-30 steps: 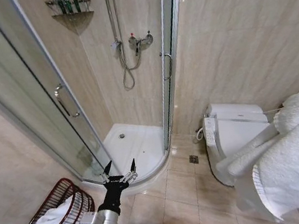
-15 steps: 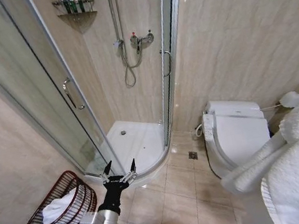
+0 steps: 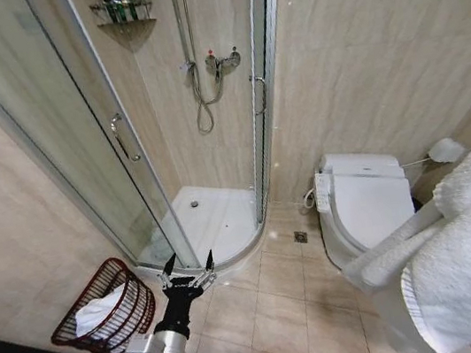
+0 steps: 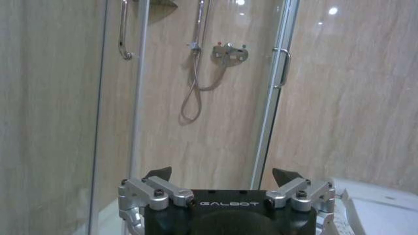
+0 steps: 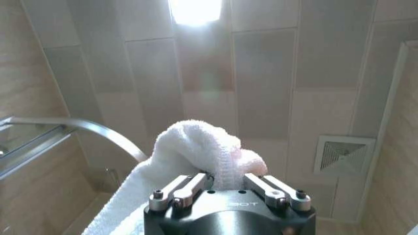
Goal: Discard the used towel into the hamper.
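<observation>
Bare floor tiles beside hamper; left tool released; right tool grasping towel.

The right hand points up at a tiled ceiling with a bright light and a square vent, its two fingers pinched on a bunched white towel, near a curved metal rail.

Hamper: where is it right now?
Head view: the hamper sits on the floor at lower left, against the wall, beside the shower door and left of the open left claw.
</observation>
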You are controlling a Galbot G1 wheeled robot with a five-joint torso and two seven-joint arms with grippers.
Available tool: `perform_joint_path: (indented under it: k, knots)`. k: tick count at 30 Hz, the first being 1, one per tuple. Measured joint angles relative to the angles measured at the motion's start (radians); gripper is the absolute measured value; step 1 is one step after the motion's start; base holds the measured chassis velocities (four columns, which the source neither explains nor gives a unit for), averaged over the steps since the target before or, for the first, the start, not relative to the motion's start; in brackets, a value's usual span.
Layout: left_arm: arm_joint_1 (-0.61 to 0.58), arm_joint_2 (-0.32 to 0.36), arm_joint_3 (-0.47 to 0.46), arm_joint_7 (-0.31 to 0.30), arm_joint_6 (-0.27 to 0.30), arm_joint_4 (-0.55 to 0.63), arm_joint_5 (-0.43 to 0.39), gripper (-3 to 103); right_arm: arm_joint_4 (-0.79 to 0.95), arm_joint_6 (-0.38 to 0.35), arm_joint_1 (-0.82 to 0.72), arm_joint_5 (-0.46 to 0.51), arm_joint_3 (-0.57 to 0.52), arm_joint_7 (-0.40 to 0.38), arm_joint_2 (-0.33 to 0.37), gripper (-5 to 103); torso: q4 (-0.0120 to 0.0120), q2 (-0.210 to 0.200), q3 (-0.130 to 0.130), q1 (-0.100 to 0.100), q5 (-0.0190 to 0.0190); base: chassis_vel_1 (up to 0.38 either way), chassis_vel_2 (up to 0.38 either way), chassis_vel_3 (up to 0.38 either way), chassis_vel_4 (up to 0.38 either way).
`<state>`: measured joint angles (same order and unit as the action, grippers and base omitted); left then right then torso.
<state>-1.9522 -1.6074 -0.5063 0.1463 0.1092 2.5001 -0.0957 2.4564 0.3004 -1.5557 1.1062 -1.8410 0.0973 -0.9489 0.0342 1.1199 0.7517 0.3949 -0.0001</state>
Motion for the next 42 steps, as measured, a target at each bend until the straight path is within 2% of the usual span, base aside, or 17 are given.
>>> perform_joint_path:
  k: [21, 42]
  knots:
    - [0.000, 0.000, 0.000, 0.000, 0.000, 0.000, 0.000, 100, 0.000, 0.010, -0.004, 0.021, -0.012, -0.009, 0.005, 13, 0.0000, -0.001, 0.000, 0.000, 0.0001, 0.000, 0.000, 0.000, 0.000]
    - [0.000, 0.000, 0.000, 0.000, 0.000, 0.000, 0.000, 100, 0.008, 0.004, -0.005, 0.018, -0.008, -0.012, 0.007, 13, 0.0003, -0.001, 0.000, 0.000, 0.0002, 0.092, 0.090, 0.088, 0.093]
